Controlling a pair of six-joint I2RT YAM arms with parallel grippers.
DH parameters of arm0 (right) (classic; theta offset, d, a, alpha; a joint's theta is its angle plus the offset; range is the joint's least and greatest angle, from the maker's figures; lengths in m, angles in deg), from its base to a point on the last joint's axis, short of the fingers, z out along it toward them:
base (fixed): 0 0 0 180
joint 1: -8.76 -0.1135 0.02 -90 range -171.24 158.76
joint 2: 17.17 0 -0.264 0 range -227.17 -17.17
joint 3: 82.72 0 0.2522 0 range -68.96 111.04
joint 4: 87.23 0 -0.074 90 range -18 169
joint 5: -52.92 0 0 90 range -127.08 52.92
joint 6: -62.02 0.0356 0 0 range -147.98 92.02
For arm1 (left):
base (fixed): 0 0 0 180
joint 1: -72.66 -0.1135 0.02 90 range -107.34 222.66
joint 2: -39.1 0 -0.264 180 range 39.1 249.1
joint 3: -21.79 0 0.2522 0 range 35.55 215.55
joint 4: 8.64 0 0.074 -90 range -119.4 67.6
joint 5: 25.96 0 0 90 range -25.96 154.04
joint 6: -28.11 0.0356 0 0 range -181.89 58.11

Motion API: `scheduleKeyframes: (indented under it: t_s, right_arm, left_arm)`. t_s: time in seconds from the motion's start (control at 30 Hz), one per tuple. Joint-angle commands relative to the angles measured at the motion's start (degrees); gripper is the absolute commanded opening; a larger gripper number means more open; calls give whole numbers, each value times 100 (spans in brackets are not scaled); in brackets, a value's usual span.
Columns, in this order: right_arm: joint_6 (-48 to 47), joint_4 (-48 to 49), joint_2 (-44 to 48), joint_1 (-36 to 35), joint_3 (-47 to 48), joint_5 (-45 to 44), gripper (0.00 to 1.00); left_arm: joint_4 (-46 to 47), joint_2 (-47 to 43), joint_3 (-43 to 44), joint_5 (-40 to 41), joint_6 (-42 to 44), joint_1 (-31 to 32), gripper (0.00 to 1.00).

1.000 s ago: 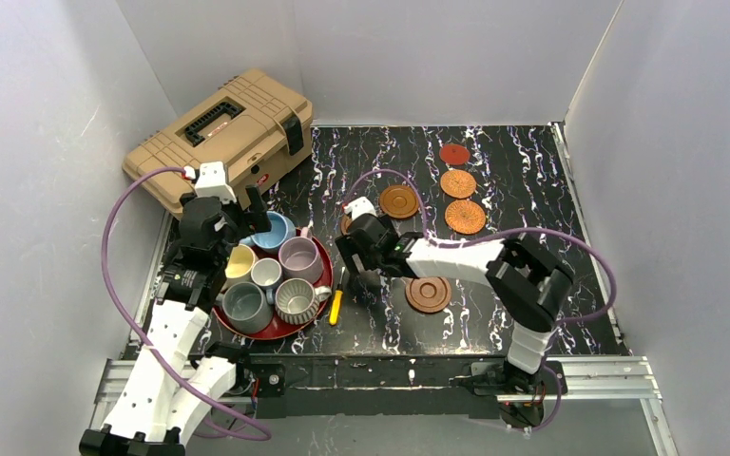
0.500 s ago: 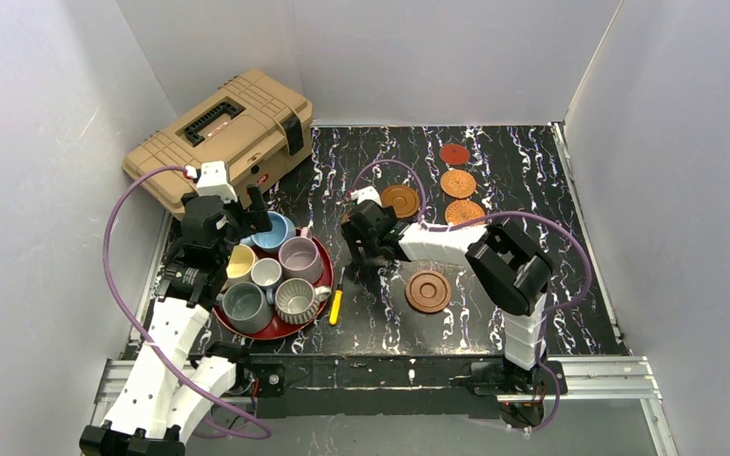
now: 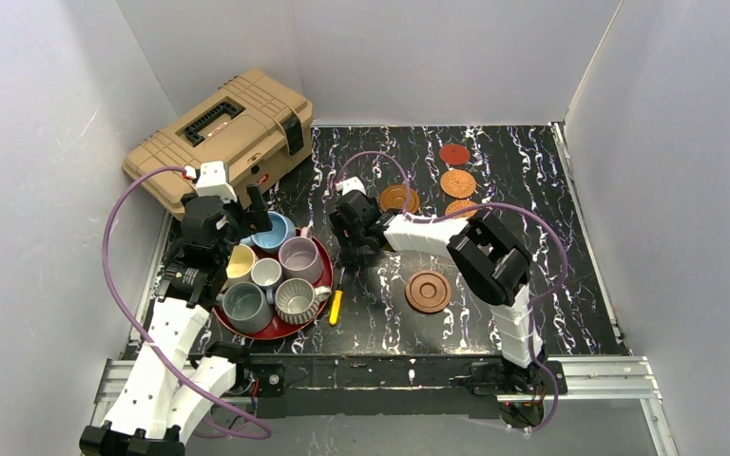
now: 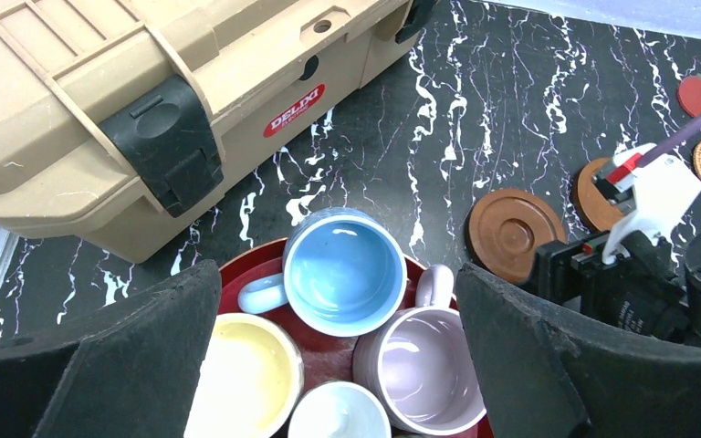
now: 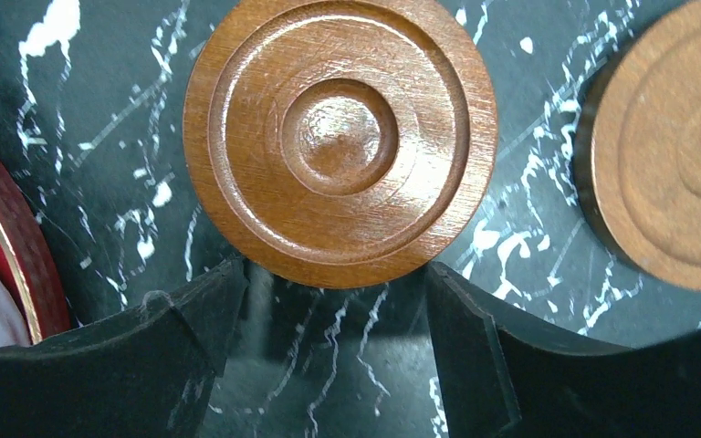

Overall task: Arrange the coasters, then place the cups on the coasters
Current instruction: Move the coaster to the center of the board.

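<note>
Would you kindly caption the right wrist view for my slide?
Right gripper, jaws apart, facing a rimmed wooden coaster; another coaster alongside.

Black marbled table [image 3: 532,275] bears toolbox [image 3: 219,133], red tray [image 3: 276,331], coasters [image 3: 429,292], yellow-handled tool [image 3: 336,307].

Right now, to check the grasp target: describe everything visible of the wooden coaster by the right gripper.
The wooden coaster is a glossy brown disc with raised rim, rings and central dimple. It lies flat on the marbled table, clear of the red tray and second coaster; the open right gripper flanks its near edge.
</note>
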Motion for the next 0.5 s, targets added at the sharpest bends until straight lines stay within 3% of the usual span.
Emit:
scheduleKeyframes:
  t_s: [0.0,0.47]
  right_arm:
    - [-244,-44,-501,39,335,95,80]
    - [-30,-303,-1500,365,1616,-76,79]
  left_arm:
    - [-35,-98,24,52,-34,-30,99]
    - [-26,-76,25,70,-35,-30,99]
